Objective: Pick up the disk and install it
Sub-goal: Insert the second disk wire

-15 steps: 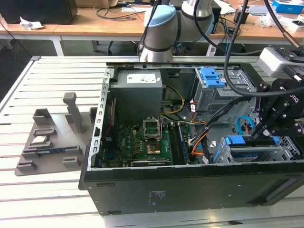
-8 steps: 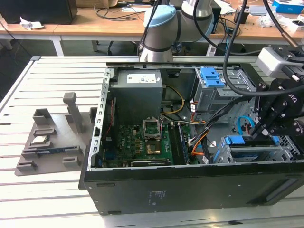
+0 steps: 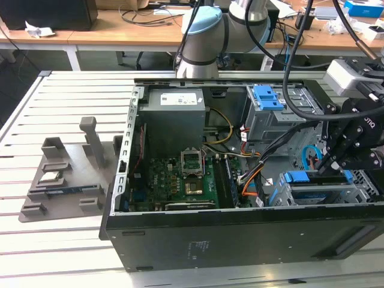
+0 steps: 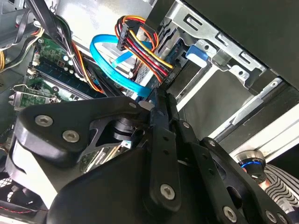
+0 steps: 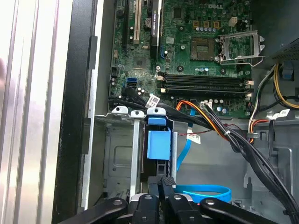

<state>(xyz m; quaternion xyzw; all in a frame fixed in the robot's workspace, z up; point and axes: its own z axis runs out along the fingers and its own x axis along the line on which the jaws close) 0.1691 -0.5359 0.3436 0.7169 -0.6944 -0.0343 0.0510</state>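
Exterior view, left to right: grey fixture (image 3: 63, 180) on slatted table (image 3: 36, 108), beside open PC case (image 3: 240, 240). Inside case: motherboard (image 3: 180, 180), grey power supply (image 3: 175, 120) behind it, blue release latch on upper drive cage. At right, gripper (image 3: 336, 165) low over drive bay (image 3: 327, 195). Disk (image 3: 317, 177), blue carrier visible, sits in bay slot directly under fingertips. First wrist view: disk (image 5: 159, 144) upright in bay, fingers narrow, closed together just at its edge. Blue cable (image 5: 205, 191) nearby.
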